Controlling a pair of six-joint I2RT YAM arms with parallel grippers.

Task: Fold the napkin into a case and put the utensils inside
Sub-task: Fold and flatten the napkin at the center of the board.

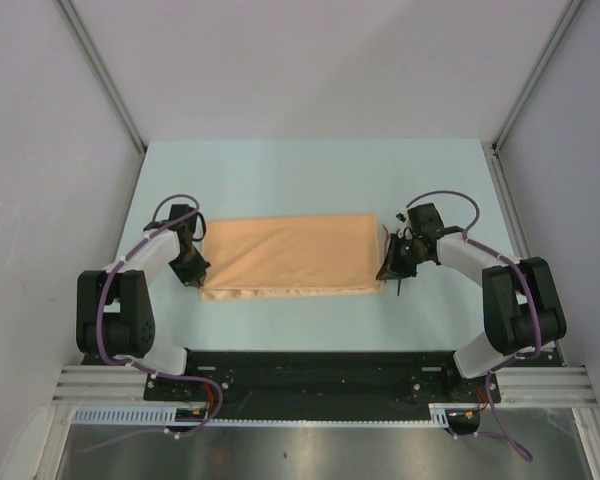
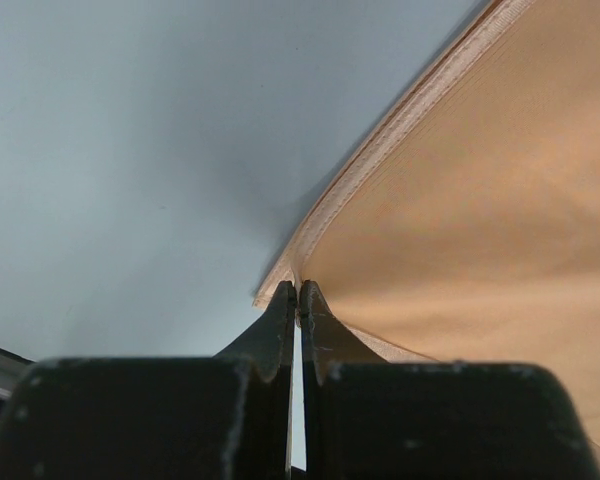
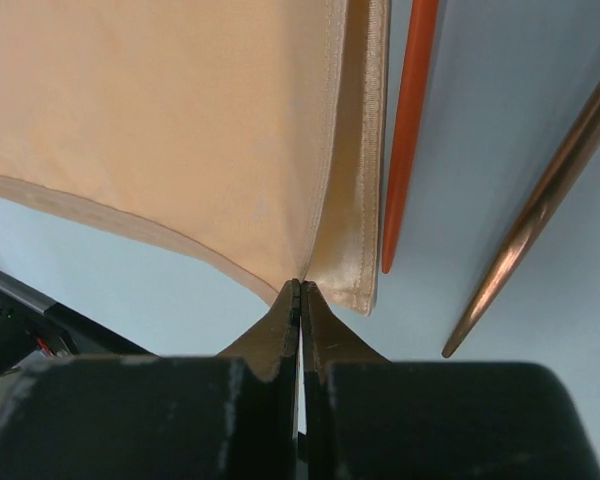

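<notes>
**Both end effectors pinched shut on the napkin's near corners**

The napkin (image 1: 288,256) lies in the middle of the bench (image 1: 310,170) as a wide rectangle of peach-orange cloth. Its long sides run left to right. Along the near edge a second layer of cloth shows under the top one, so it lies doubled over.

The left end effector (image 1: 198,272) sits at the napkin's near left corner. In the left wrist view its fingers are pressed together with no gap at the tips, and the hemmed corner of the cloth is caught between them. From that point the cloth spreads away over the bench surface.

The right end effector (image 1: 390,272) sits at the near right corner. Its fingers are likewise closed tight, and they clamp the cloth just inside the hem. In the right wrist view the top layer curves up from the grip, while a strip of hemmed edge lies beside it.

The utensils lie on the bare bench just beyond the napkin's right edge, outside the cloth. The orange-red stick (image 3: 408,130) runs close alongside the hem, nearly parallel to it. The copper-brown stick (image 3: 540,200) lies farther right at a slant, apart from the first. Only their pointed ends show, so which one is the spoon cannot be told.
</notes>
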